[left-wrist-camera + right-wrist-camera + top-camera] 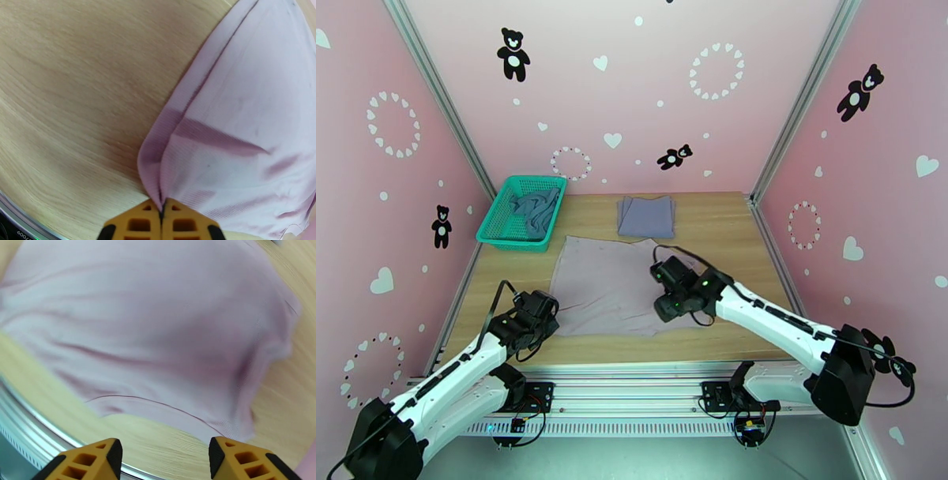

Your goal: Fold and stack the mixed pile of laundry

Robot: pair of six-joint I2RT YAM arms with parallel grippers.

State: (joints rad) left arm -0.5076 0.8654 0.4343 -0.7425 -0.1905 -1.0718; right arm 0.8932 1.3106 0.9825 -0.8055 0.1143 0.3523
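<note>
A pale mauve-grey garment (608, 284) lies spread flat in the middle of the table. My left gripper (551, 319) is shut on its near-left corner; in the left wrist view the yellow fingertips (150, 221) of that gripper (162, 213) pinch a fold of the cloth (237, 118). My right gripper (665, 306) hovers over the garment's near-right part, open, with nothing between its fingers (106, 455). The right wrist view has the cloth (158, 327) just beyond that gripper (166, 455). A folded grey-lavender garment (646, 215) lies behind. A blue-grey garment (536, 209) sits in the basket.
The green mesh basket (494, 225) stands at the back left of the wooden table (719, 245). Pink walls close in the left, back and right sides. A metal rail (632, 371) runs along the near edge.
</note>
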